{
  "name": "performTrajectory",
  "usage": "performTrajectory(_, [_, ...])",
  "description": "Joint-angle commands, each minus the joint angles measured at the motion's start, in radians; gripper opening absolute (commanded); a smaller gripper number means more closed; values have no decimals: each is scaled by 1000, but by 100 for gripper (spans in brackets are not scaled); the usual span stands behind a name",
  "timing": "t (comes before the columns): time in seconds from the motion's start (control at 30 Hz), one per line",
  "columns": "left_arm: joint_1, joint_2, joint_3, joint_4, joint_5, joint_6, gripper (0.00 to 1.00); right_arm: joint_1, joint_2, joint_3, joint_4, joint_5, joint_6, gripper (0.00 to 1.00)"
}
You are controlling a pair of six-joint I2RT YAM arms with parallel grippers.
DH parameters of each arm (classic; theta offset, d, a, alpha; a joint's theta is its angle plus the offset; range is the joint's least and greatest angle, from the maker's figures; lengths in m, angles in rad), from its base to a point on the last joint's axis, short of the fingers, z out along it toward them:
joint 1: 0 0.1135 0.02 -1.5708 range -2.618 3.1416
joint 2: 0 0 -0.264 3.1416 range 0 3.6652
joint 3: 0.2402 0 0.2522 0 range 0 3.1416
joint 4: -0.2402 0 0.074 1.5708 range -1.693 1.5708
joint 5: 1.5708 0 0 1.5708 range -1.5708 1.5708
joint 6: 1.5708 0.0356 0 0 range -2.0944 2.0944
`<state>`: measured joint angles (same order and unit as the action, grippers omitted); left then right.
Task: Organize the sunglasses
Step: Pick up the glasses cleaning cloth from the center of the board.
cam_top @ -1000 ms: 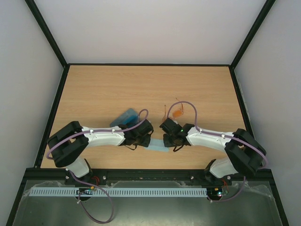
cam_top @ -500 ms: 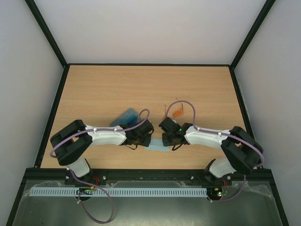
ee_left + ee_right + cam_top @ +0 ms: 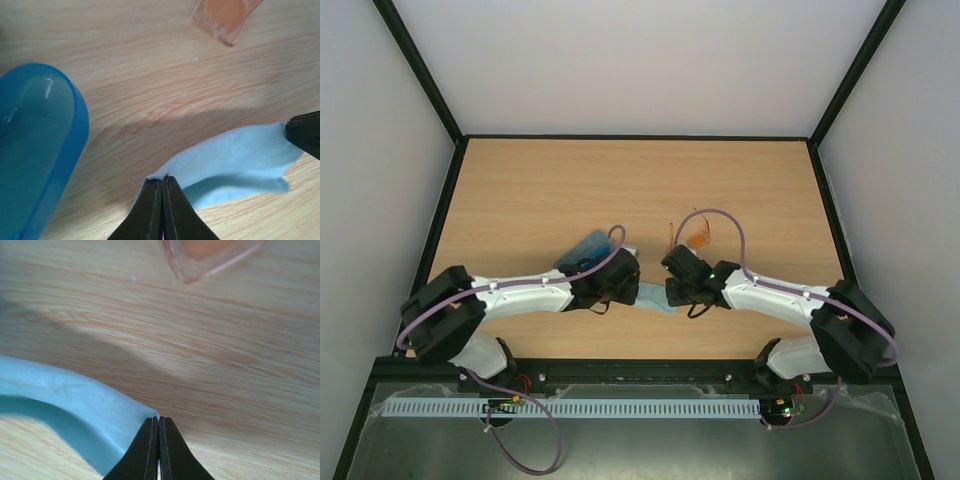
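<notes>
**Wooden worktop: both jaws pinching one pale blue cloth, orange sunglasses lying nearby**

Pale wood worktop (image 3: 540, 190) inside a white-walled booth with black framing, seen from above. The left arm (image 3: 520, 292) and right arm (image 3: 770, 294) reach in from the near edge and almost meet at the front centre.

Between them lies a pale blue cloth (image 3: 235, 155). The left jaws are pressed together on one corner of it. The right jaws are pressed together on the opposite edge. The cloth arches slightly off the wood, with shadow beneath it.

An open blue case (image 3: 35, 145) sits at about 11 o'clock from the left jaws, close by. The orange sunglasses (image 3: 698, 240) rest on the bare wood at about 1 o'clock from the right jaws, near but apart from the cloth and held by neither arm. No second pair can be made out.

Risks, as a judgement: each grip takes only a thin edge, so uneven pulling could slip the cloth out of one pinch. A swinging cloth could sweep the light sunglasses aside. The two wrists are close enough to bump.
</notes>
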<state>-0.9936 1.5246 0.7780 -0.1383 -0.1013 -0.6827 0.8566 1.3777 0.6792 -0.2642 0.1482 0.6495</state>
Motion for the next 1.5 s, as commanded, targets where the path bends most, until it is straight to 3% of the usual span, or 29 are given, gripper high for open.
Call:
performTrajectory(0.0, [4, -87, -41, 29, -46, -13, 2, -3, -77, 31, -48, 37, -44, 1])
performTrajectory(0.3, [-7, -136, -73, 54, -58, -31, 2, 4, -144, 18, -44, 33, -59, 1])
performTrajectory(0.67, [-8, -163, -50, -61, -67, -94, 2, 4, -156, 30, -73, -11, -63, 1])
performTrajectory(1.47, [-20, -408, -144, -290, -183, -386, 2, 3, 134, 336, -91, -151, -197, 1])
